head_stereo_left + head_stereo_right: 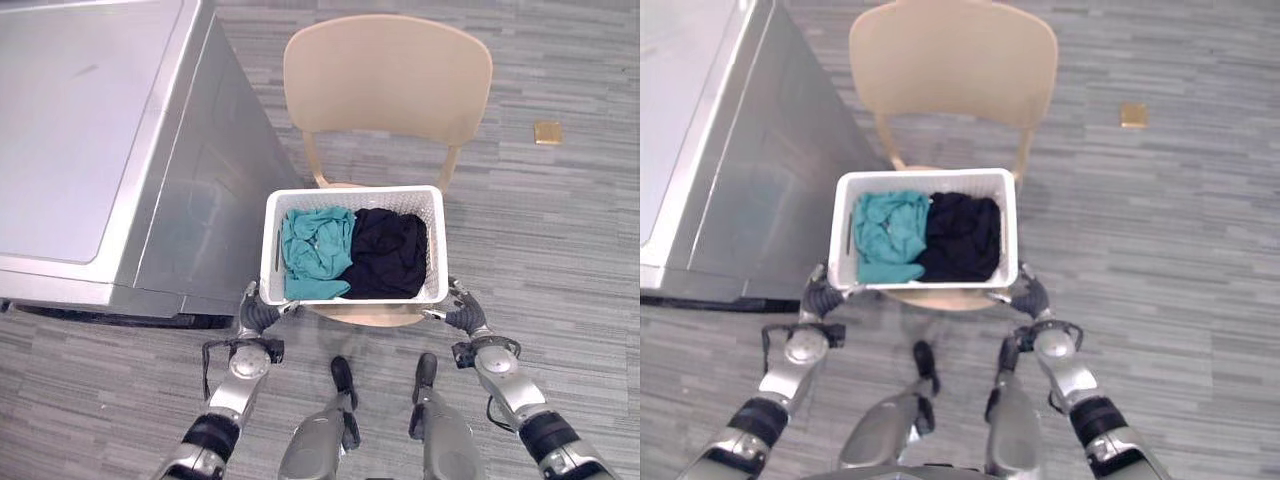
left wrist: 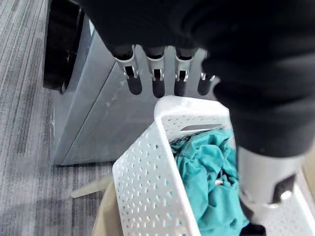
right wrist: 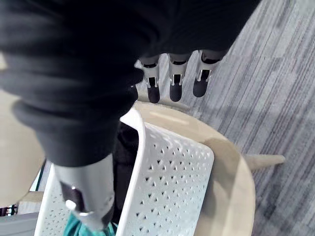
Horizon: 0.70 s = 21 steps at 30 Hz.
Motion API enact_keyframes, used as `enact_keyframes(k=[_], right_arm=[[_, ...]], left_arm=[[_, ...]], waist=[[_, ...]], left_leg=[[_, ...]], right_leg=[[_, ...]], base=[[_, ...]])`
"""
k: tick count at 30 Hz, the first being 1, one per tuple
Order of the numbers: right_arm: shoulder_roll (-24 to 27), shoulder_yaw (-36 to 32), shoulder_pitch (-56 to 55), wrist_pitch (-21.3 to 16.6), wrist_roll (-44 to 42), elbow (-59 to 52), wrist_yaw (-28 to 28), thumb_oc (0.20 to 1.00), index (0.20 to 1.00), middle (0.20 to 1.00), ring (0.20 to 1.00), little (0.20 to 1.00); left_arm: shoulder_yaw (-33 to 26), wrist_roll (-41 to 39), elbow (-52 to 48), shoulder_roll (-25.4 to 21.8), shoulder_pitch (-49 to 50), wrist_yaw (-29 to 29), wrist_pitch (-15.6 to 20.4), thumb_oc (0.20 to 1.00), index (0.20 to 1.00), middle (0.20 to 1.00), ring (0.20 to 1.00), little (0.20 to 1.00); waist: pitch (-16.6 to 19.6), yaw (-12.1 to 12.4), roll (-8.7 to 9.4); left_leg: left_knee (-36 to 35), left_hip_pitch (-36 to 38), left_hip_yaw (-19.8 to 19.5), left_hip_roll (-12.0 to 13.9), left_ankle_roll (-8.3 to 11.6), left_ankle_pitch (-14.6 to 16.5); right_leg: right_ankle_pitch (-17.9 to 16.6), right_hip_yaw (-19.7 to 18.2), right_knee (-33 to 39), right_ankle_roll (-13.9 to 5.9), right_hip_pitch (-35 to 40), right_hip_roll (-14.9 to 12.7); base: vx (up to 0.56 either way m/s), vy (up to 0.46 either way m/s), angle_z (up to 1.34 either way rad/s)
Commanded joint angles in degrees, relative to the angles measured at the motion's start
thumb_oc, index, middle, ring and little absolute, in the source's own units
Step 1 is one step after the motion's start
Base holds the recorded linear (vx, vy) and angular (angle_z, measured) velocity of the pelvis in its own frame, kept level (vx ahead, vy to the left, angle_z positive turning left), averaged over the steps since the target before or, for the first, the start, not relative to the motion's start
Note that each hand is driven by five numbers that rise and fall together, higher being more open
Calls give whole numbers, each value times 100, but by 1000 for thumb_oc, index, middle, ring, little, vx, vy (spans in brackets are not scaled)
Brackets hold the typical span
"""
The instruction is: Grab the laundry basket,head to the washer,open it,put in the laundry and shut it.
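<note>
While resting on the chair [image 1: 400, 80], laundry basket [image 1: 352, 196] sits between open left hand [image 1: 256, 314] and right hand [image 1: 465, 316].

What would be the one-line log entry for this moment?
stage: grab basket | laundry basket: on chair | left hand: open at near-left corner | right hand: open at near-right corner | washer: shut

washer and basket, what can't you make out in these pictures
- Washer: its far and left parts are cut off by the eye views' edges.
- Chair seat: mostly hidden under the laundry basket.
- Basket bottom: covered by the teal cloth and black cloth.
- Small tan square on the floor: too small to identify.
</note>
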State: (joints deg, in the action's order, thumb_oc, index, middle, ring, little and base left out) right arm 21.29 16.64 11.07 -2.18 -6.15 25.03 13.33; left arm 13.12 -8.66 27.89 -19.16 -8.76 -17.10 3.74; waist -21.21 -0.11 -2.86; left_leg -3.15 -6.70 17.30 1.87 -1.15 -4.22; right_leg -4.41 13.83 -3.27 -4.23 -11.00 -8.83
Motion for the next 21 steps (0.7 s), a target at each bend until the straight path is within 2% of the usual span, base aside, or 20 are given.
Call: enact_keyframes(k=[1, 3, 4, 9, 14, 17, 21], right_arm=[[61, -184, -203, -241, 404, -394, -171, 1000, 1000, 1000, 1000, 1000], [133, -272, -303, -225, 458, -424, -202, 1000, 1000, 1000, 1000, 1000], [298, -548, -714, -200, 583, -501, -407, 1000, 1000, 1000, 1000, 1000], [363, -726, -1189, -181, 671, -307, -662, 1000, 1000, 1000, 1000, 1000], [272, -486, -1306, -154, 797, 609, -945, 1000, 1000, 1000, 1000, 1000], [222, -370, -1278, -149, 777, 861, -949, 1000, 1000, 1000, 1000, 1000], [182, -214, -1189, -151, 736, 1152, -856, 1000, 1000, 1000, 1000, 1000]], left_arm=[[-220, 2, -283, -129, 236, 178, 308, 1000, 1000, 1000, 1000, 1000], [-283, 11, -364, -159, 366, 244, 297, 1000, 1000, 1000, 1000, 1000], [-502, 48, -523, -283, 803, 468, 254, 1000, 1000, 1000, 1000, 1000], [-745, 104, -454, -346, 1289, 745, 184, 1000, 1000, 1000, 1000, 1000], [-830, 285, 414, -273, 1493, 976, 8, 1000, 1000, 1000, 1000, 1000], [-799, 222, 728, -214, 1445, 973, -14, 1000, 1000, 1000, 1000, 1000], [-638, 266, 1299, -123, 1195, 849, 2, 1000, 1000, 1000, 1000, 1000]], waist=[[432, 47, 280], [464, 43, 286], [534, 29, 306], [648, 47, 361], [781, 128, 422], [767, 161, 406], [612, 172, 333]], left_leg=[[471, -301, -139, -5, 246, 436], [468, -251, -181, -4, 245, 439], [468, -61, -294, 24, 258, 448], [450, 126, -399, 83, 309, 413], [375, 168, -568, 231, 472, 195], [462, 30, -637, 277, 516, 117], [757, -430, -810, 291, 620, 14]], right_leg=[[790, -199, -411, -380, 120, -289], [834, -192, -436, -373, 179, -268], [964, -198, -542, -341, 346, -172], [1065, -223, -442, -292, 624, -2], [1070, -235, -79, -166, 915, 277], [1070, -183, 46, -112, 937, 329], [1129, 93, 105, 7, 933, 292]], base=[[-63, -62, 6], [-33, -93, 8], [-6, -98, 11], [-39, -120, 11], [-74, -166, 6], [-81, -108, 25], [-123, -59, 44]])
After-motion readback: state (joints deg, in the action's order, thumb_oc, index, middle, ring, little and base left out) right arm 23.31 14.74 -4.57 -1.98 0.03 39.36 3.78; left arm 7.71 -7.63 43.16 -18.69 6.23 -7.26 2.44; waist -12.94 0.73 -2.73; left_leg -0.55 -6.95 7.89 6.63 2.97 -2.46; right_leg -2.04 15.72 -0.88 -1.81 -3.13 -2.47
